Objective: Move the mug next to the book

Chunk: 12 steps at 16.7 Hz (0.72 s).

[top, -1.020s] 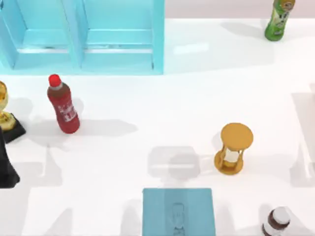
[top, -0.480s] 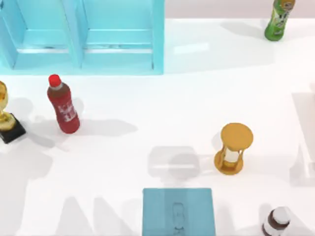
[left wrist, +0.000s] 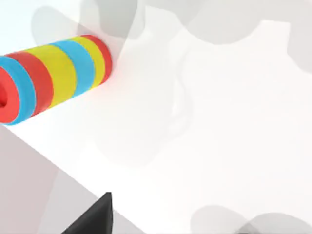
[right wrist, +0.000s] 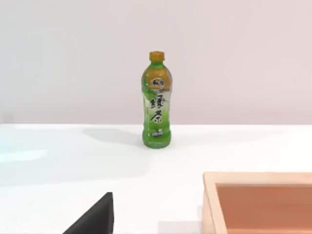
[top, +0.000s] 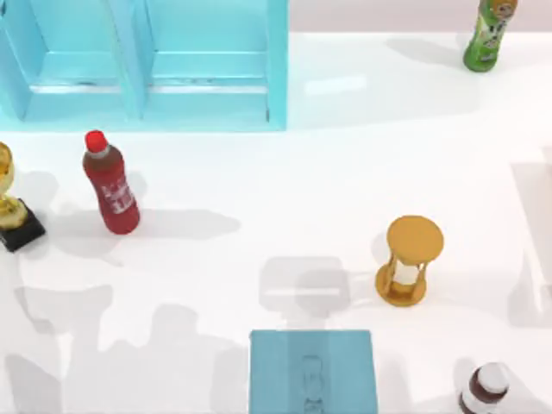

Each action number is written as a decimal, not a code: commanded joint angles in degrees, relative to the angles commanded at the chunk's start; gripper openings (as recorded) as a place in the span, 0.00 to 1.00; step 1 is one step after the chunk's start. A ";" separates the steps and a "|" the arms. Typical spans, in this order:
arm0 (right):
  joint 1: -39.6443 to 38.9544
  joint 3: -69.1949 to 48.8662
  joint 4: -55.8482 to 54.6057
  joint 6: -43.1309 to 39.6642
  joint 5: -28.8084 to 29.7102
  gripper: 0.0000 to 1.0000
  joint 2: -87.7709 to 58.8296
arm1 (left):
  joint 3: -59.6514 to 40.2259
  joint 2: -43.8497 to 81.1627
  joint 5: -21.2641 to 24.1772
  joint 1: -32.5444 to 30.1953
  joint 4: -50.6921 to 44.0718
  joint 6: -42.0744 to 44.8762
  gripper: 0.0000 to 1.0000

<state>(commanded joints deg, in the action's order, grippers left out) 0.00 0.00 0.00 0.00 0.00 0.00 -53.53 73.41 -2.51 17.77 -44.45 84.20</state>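
White surface (top: 345, 172) carries the book (top: 313, 371) mid bottom edge, hourglass (top: 409, 260) and jar (top: 485, 390) near its right side, so a mug set there could topple them; the mug's place, and whether left tool (left wrist: 95, 220) or right tool (right wrist: 95, 219) is open or closed, I cannot tell

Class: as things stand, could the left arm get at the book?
Probably yes: the book lies flat with bare table on its left; the hourglass and jar stand to its right.

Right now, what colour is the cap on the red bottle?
Red, like the bottle itself; the cap shows best in the top view.
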 joint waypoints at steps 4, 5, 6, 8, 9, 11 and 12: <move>0.00 0.00 0.00 0.00 0.00 1.00 0.00 | -11.57 14.19 0.60 9.11 -11.66 21.55 1.00; 0.00 0.00 0.00 0.00 0.00 1.00 0.00 | -14.13 16.74 0.78 11.53 -14.13 26.15 1.00; 0.00 0.00 0.00 0.00 0.00 1.00 0.00 | -16.53 18.96 0.96 13.96 -16.38 30.54 1.00; 0.00 0.00 0.00 0.00 0.00 1.00 0.00 | -20.78 22.68 1.35 18.67 -20.16 38.59 1.00; 0.00 0.00 0.00 0.00 0.00 1.00 0.00 | -22.63 24.22 1.56 20.87 -21.73 42.17 1.00; 0.00 0.00 0.00 0.00 0.00 1.00 0.00 | -25.70 26.45 1.96 24.82 -24.23 48.25 1.00; 0.00 0.00 0.00 0.00 0.00 1.00 0.00 | -26.90 27.10 2.14 26.47 -25.18 50.62 1.00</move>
<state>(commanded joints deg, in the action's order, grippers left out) 0.00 0.00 0.00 0.00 0.00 0.00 -80.44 100.51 -0.37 44.24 -69.62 134.83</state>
